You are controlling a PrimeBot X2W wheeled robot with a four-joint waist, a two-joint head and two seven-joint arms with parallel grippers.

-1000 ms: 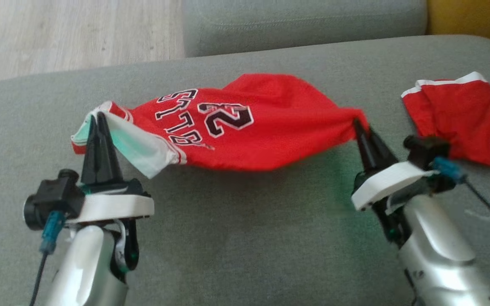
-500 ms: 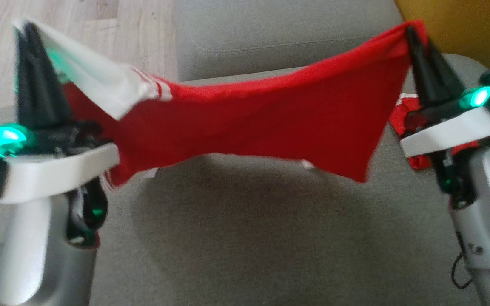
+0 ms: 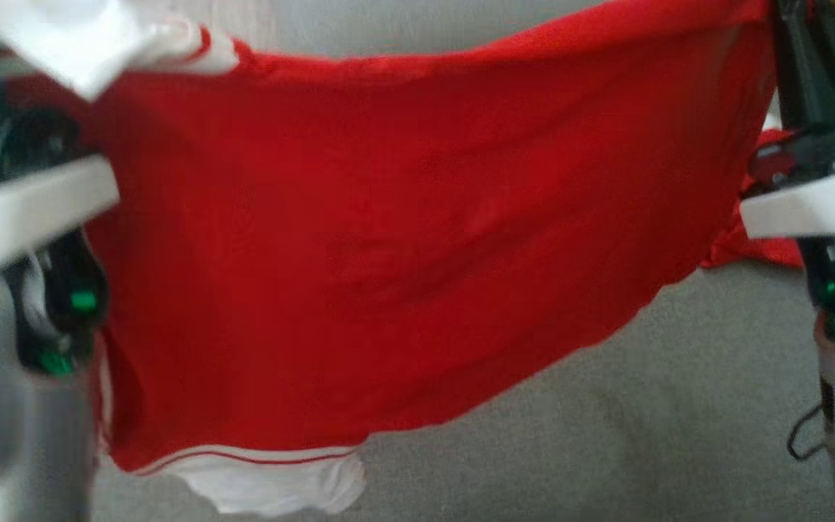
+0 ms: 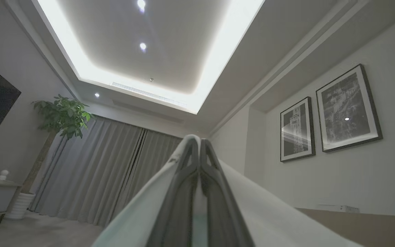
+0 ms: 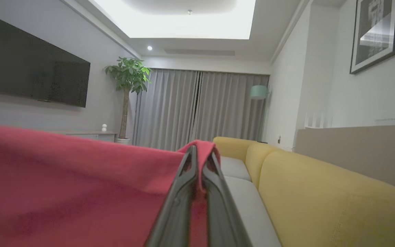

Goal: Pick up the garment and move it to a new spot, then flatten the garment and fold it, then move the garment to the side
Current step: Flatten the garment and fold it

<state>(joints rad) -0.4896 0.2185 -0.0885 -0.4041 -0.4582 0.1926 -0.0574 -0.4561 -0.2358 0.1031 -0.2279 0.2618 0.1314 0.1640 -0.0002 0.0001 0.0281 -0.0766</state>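
Red garment (image 3: 388,239) hangs stretched btwn both arms, above grey sofa (image 3: 678,420). L gripper (image 4: 199,141) clamped on its white edge; R gripper (image 5: 202,148) pinching a red corner.

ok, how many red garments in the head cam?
2. A jersey hangs stretched between the left gripper and right gripper; a second red piece lies on the sofa by the right gripper, mostly hidden.

The garment (image 3: 388,239) is a red jersey with white trim, hanging in the air as a broad sheet stretched taut from left to right. Its top edge sags slightly mid-span, its plain red side faces near, and a white-banded piece dangles at the lower left.
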